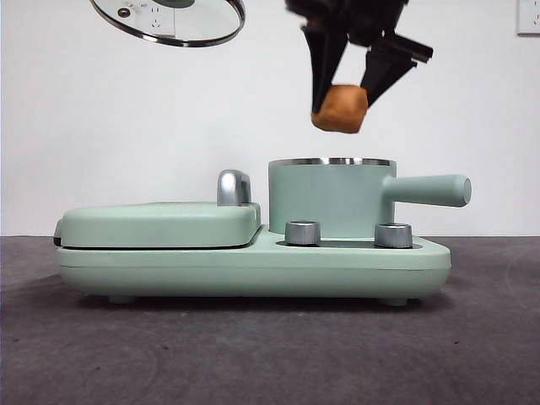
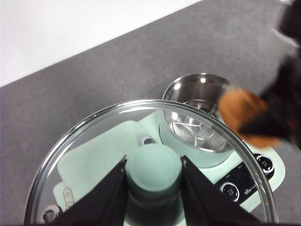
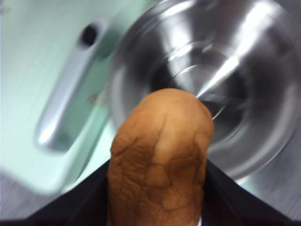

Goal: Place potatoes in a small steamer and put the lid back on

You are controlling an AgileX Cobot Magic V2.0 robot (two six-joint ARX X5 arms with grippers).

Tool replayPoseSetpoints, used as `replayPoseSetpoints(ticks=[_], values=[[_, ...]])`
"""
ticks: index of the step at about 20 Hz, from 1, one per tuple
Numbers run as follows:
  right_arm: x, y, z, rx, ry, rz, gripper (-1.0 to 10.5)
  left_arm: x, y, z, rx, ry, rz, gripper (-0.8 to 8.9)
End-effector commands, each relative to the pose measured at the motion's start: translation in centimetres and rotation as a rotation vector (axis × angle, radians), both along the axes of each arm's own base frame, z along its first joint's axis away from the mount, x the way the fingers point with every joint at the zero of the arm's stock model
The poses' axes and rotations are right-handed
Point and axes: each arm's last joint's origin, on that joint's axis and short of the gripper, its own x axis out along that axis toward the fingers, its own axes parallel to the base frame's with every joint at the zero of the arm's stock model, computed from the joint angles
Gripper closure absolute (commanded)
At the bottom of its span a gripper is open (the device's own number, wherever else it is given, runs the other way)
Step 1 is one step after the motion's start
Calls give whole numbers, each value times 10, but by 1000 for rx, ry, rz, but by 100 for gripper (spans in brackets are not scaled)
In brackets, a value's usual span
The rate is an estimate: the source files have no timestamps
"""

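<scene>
The mint-green steamer pot (image 1: 331, 198) with its side handle stands open on the right of the green cooker base (image 1: 253, 266). My right gripper (image 1: 342, 108) is shut on the orange-brown potato (image 1: 340, 109) and holds it in the air just above the pot's rim; the right wrist view shows the potato (image 3: 160, 160) over the steel pot interior (image 3: 225, 84). My left gripper (image 2: 153, 172) is shut on the mint-green knob (image 2: 153, 165) of the glass lid (image 1: 173, 18), held high at the upper left, clear of the pot (image 2: 197, 117).
The flat mint-green griddle cover (image 1: 160, 224) with a chrome handle (image 1: 234, 187) lies on the left of the base. Two steel dials (image 1: 303, 233) sit at the front under the pot. The base rests on a dark grey table (image 1: 253, 354).
</scene>
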Motion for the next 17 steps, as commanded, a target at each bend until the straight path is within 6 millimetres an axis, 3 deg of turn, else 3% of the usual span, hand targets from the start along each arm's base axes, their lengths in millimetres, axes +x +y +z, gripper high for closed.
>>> replayPoseSetpoints(ticks=[1, 5, 10, 14, 16, 17], values=[[22, 4, -4, 9, 2, 14, 813, -3, 0, 12, -18, -54, -17, 795], [47, 2, -18, 25, 27, -4, 813, -3, 0, 12, -21, -54, -15, 795], [70, 2, -55, -9, 110, -27, 798, -3, 0, 13, -23, -56, -16, 795], [74, 4, -60, -12, 97, -31, 570, -3, 0, 13, -28, -58, -22, 795], [74, 4, -52, 3, 70, -34, 446, -3, 0, 13, -28, -58, -22, 795], [72, 3, -43, 2, 72, -34, 445, -3, 0, 13, -28, -57, -22, 795]])
